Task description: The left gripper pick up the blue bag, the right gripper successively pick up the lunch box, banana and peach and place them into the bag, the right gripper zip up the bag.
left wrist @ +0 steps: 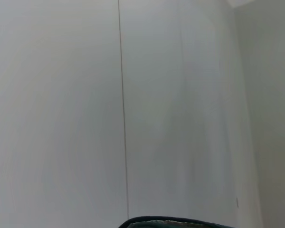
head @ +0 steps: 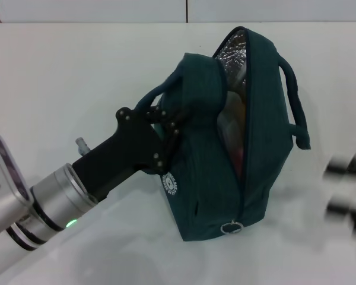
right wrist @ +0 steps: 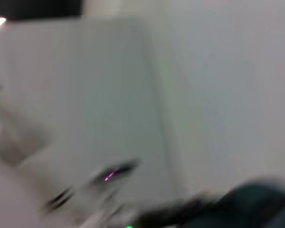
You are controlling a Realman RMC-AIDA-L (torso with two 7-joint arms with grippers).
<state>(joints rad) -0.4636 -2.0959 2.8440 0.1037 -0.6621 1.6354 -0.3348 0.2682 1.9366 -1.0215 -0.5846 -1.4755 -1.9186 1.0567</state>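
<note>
Blue bag [head: 255, 148] unzipped, contents unclear, side fabric clenched in left pincer [head: 166, 127], blurred right pincer [head: 350, 190] state unclear

Bright, even light; right wrist view heavily motion-blurred, right gripper [head: 349, 190] prob. smeared too.

The left gripper [head: 161, 133] is matte black, built of flat angular plates studded with small silver screw heads. Behind it, away from the blue bag [head: 237, 148], the black housing joins a brushed silver cylindrical wrist with dark rings and a small green light. The right gripper [head: 350, 193] shows only as two blurred black-and-white bars.
</note>
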